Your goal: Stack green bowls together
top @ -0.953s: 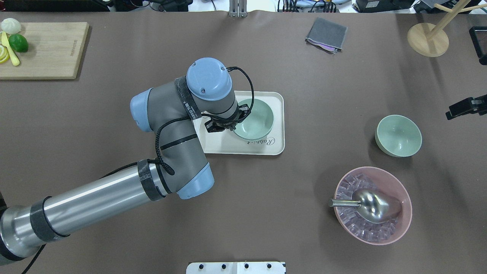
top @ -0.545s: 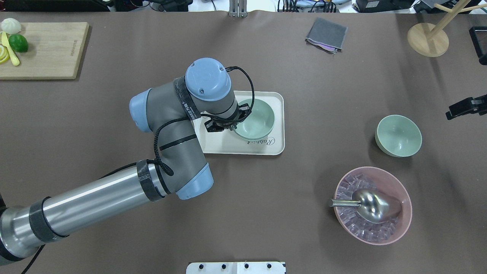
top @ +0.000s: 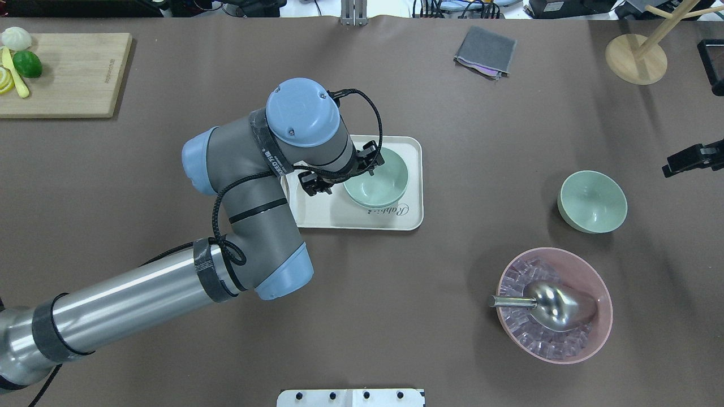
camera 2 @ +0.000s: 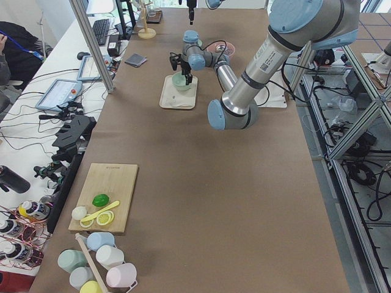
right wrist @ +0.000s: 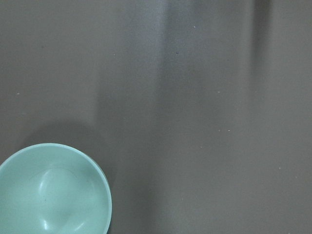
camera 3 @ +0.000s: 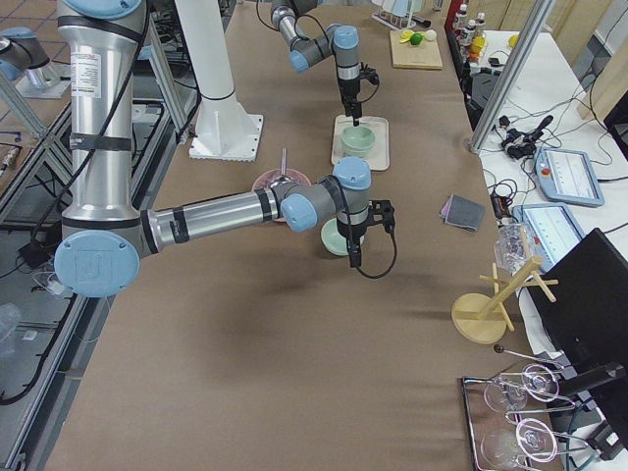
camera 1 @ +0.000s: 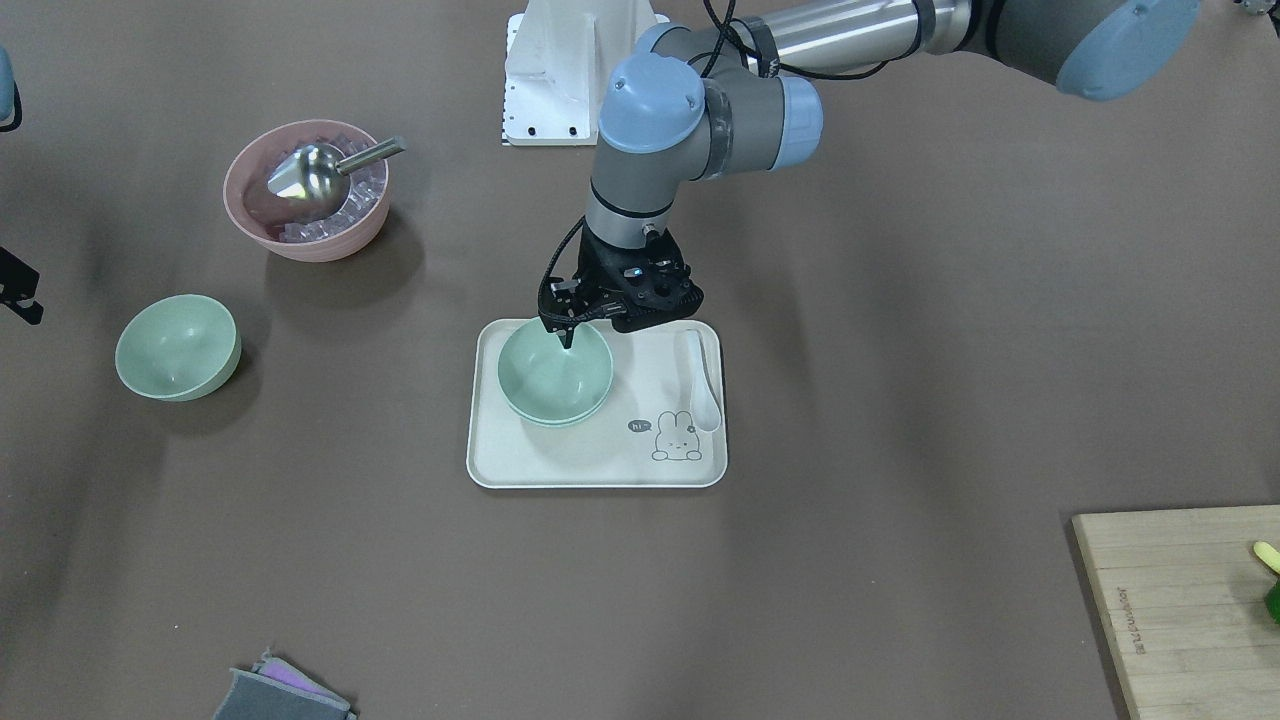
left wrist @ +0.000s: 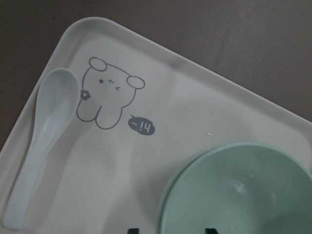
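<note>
Two green bowls (camera 1: 555, 375) sit nested on the cream tray (camera 1: 600, 460), also seen in the overhead view as the stacked green bowls (top: 378, 178). My left gripper (camera 1: 562, 335) hangs open just above their rim on the robot's side, holding nothing. Its dark fingertips (left wrist: 131, 230) stand wide apart at the bottom edge of the left wrist view. A third green bowl (top: 592, 202) stands alone on the table to the right. My right gripper (camera 3: 353, 257) hovers high above that bowl (right wrist: 51, 192). The right view shows its fingers wide open.
A white spoon (camera 1: 700, 385) lies on the tray beside a rabbit print. A pink bowl (top: 554, 305) with ice cubes and a metal scoop sits near the lone bowl. A cutting board (top: 68, 73), a grey cloth (top: 485, 52) and a wooden stand (top: 636, 56) line the far edge.
My left wrist has risen and shifted a little to the left, away from the bowls' rim. The nested bowls stay on the tray.
</note>
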`<control>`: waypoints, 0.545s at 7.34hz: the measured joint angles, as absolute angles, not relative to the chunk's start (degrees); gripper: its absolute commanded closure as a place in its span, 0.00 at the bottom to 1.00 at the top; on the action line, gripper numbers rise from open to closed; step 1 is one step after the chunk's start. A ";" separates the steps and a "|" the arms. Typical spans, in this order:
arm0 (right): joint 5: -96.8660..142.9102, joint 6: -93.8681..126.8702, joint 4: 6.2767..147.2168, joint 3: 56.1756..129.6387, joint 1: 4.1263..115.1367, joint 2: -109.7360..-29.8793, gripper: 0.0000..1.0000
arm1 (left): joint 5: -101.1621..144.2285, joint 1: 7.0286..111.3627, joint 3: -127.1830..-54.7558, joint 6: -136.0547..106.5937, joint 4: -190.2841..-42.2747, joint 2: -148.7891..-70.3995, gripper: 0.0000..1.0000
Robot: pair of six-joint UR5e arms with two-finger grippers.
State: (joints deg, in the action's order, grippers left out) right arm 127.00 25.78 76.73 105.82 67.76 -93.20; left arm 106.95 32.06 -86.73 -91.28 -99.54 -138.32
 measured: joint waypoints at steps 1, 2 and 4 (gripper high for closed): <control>127.02 25.78 76.73 105.82 67.70 -93.22 0.00 | 108.97 33.06 -90.48 -87.81 -99.19 -135.21 0.02; 127.06 25.81 76.73 105.82 67.63 -93.27 0.00 | 112.33 35.28 -95.50 -82.96 -98.76 -130.08 0.02; 127.11 26.36 76.71 105.80 67.40 -93.38 0.00 | 120.00 42.30 -104.42 -71.51 -98.47 -118.19 0.02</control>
